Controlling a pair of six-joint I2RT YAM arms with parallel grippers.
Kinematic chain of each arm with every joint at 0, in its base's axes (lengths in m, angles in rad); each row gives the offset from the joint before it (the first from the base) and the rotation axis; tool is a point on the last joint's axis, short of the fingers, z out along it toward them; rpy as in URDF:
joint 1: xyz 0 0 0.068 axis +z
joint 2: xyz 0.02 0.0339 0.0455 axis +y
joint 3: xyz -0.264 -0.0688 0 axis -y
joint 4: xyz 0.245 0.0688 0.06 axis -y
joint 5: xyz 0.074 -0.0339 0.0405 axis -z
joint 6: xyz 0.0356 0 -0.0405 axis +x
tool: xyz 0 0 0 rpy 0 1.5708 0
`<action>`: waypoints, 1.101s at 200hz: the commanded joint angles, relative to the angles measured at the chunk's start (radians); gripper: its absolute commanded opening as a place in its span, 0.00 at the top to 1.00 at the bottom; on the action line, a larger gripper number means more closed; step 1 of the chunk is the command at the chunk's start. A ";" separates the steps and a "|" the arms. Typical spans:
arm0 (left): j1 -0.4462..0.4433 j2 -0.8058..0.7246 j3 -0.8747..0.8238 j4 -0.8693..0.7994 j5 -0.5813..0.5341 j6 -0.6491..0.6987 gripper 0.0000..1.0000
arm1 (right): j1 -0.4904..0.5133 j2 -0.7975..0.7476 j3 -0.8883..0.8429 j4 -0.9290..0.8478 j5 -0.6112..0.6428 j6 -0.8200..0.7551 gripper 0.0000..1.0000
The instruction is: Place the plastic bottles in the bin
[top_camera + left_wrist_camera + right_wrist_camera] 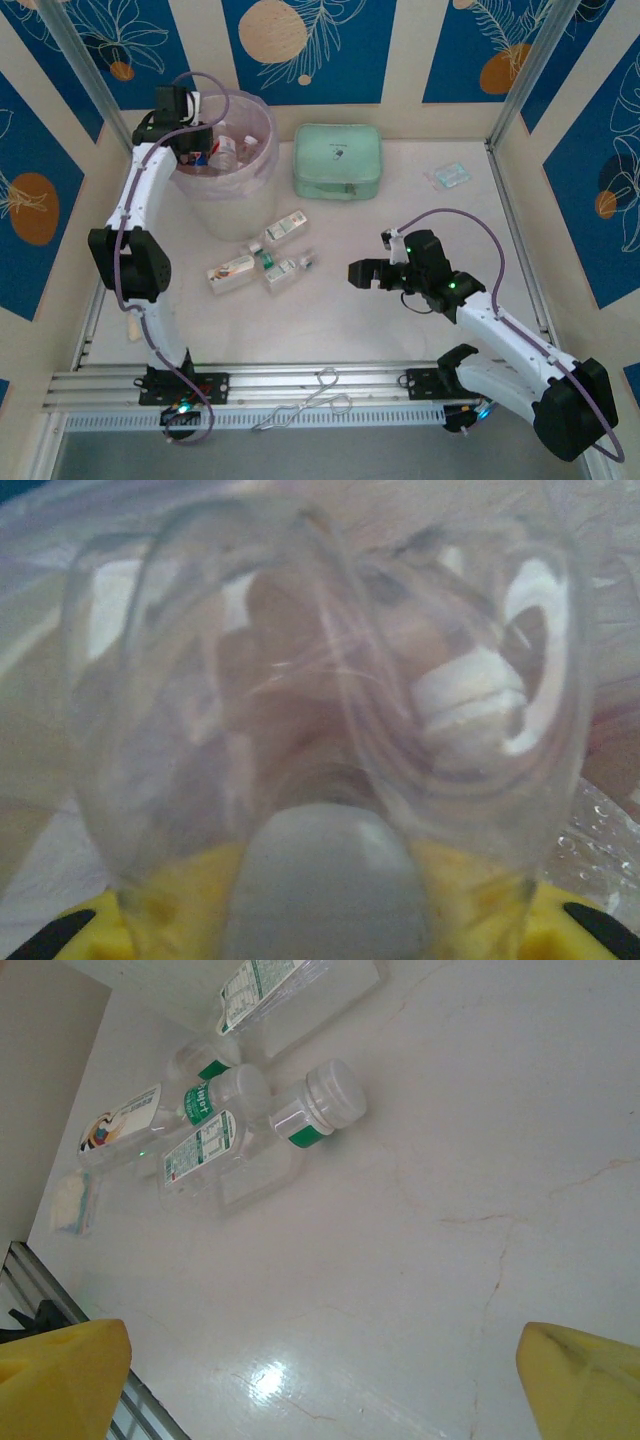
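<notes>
The left claw (192, 150) is clenched on a small clear plastic bottle (300, 730) over the round, see-through whitish bin (240, 212) with its thin pink bag (205, 192). The right claw (362, 275) is wide open above the smooth pale bench (400, 330). A few clear bottles with labels (287, 227) lie on their sides near the bin.
</notes>
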 commanded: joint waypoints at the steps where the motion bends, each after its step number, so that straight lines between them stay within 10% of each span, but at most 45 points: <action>1: -0.006 0.037 -0.041 -0.109 0.050 0.024 0.97 | 0.007 0.004 0.027 0.005 0.005 -0.024 0.01; 57: -0.005 -0.004 0.109 -0.179 0.082 0.063 0.47 | 0.007 0.005 0.028 -0.003 0.006 -0.029 0.01; 90: -0.003 -0.015 0.244 -0.240 0.085 0.085 0.01 | 0.008 0.006 0.031 -0.006 0.010 -0.032 0.01; 127: 0.009 -0.043 0.291 -0.227 0.092 0.059 0.01 | 0.007 0.019 0.039 -0.004 0.009 -0.036 0.01; 166: 0.008 -0.018 0.282 -0.193 0.105 0.022 0.41 | 0.009 0.039 0.047 0.002 0.003 -0.034 0.01; 220: 0.008 0.047 0.292 -0.143 0.070 0.024 0.51 | 0.014 0.051 0.048 0.001 0.003 -0.028 0.01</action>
